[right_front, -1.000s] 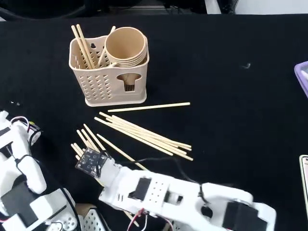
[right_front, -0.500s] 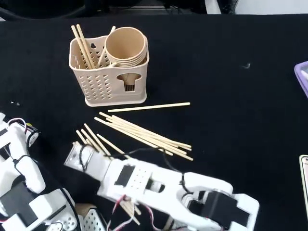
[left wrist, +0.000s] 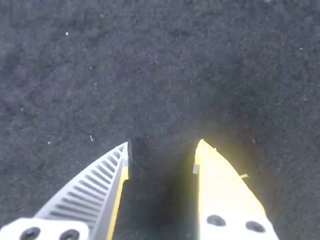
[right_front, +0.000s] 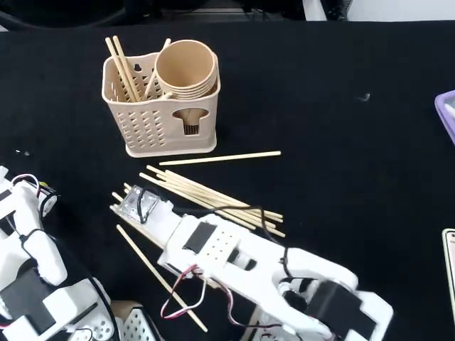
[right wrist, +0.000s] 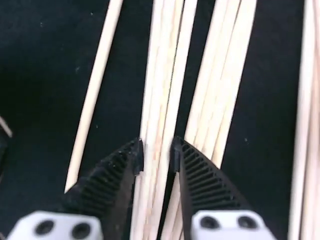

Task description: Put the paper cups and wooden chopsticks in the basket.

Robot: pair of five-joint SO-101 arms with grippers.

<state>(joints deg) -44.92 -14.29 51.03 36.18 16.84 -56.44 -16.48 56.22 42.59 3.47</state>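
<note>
A beige basket (right_front: 153,124) stands at the back left, holding stacked paper cups (right_front: 186,67) and a few wooden chopsticks (right_front: 122,67). Loose chopsticks (right_front: 213,199) lie fanned on the black cloth in front of it, with one apart (right_front: 220,158) and another (right_front: 160,273) beside the arm. My right gripper (right_front: 131,202) lies low over the left end of the bundle. In the right wrist view it (right wrist: 156,150) is part open around a few chopsticks (right wrist: 165,75) that run between its fingers. My left gripper (left wrist: 161,152) stands open over bare cloth, holding nothing.
The left arm (right_front: 28,270) sits at the front left corner. A purple container (right_front: 446,114) pokes in at the right edge. The right arm's body (right_front: 249,270) stretches across the front middle of the table.
The right gripper swung from the front left chopsticks back toward the basket onto the bundle's end. A single chopstick beside the arm has come into sight. The left arm kept still.
</note>
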